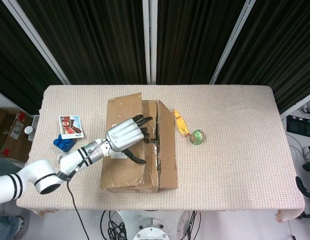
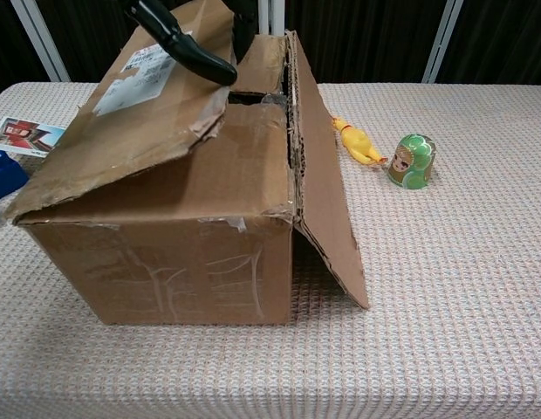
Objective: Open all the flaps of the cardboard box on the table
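Cardboard box (image 1: 140, 145) is sitting near the middle of the surface (image 1: 235, 150), directly beneath the left robot hand (image 1: 126, 136). Top flap (image 2: 140, 113), the one bearing the shipping label (image 2: 135, 65), is being held tilted upward: fingers (image 1: 140, 121) are hooked under its free edge at the centre seam while the thumb (image 2: 188, 48) is pressing on its outer face, so the flap is pinched and hinging on the side toward the forearm. A dark gap is showing under the raised edge. Side flap (image 2: 327, 192), on the far side of the hand from the forearm, is already hanging down outside the box. Remaining inner flaps are judged still shut. Beyond that flap, a yellow toy (image 1: 181, 123) and a green figure (image 1: 197, 136) are lying well apart from the hand. The right robot hand is being seen only at the right edge of the head view, off the table.
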### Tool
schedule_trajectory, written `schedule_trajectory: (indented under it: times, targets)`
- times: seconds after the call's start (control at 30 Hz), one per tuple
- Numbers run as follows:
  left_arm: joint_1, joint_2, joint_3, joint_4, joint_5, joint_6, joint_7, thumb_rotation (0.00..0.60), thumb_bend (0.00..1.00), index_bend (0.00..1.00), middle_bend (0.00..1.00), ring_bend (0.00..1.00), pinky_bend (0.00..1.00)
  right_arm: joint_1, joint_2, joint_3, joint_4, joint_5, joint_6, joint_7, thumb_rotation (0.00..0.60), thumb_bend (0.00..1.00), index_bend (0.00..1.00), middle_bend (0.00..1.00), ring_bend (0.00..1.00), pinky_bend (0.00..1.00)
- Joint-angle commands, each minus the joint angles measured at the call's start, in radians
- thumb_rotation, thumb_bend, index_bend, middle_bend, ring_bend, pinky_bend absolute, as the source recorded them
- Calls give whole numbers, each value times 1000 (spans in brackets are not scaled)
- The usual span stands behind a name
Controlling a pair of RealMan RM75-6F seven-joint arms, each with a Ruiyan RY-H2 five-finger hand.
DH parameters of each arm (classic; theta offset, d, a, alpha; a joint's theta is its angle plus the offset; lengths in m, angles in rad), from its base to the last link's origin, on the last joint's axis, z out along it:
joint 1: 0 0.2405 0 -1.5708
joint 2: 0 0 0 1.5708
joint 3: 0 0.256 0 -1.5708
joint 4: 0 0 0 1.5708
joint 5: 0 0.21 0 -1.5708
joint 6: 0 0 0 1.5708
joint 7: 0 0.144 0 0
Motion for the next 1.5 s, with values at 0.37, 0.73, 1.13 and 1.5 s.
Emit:
schedule_trajectory:
  times: [0.37, 0.73, 1.13, 1.5]
  targets:
    - [91, 244, -18, -176, -110, 35, -29, 122, 0, 448, 442, 86, 183, 9, -1, 1, -28, -23, -4, -34, 600, 327, 0, 0, 0, 0]
    - [182, 372, -26, -197, -116, 71, -242, 83, 0, 439, 437, 86, 183, 14, 7, 1, -67, -40, -4, -80, 600, 327, 0, 0, 0, 0]
    - [318, 458, 29, -170, -65, 130, -391, 79, 0, 438, 436, 86, 183, 30, 10, -5, -93, -52, -31, -110, 600, 327, 0, 0, 0, 0]
    - [493, 476, 87, -74, -48, 280, -524, 50, 0, 415, 427, 86, 183, 53, 18, -9, -122, -71, -61, -147, 600, 327, 0, 0, 0, 0]
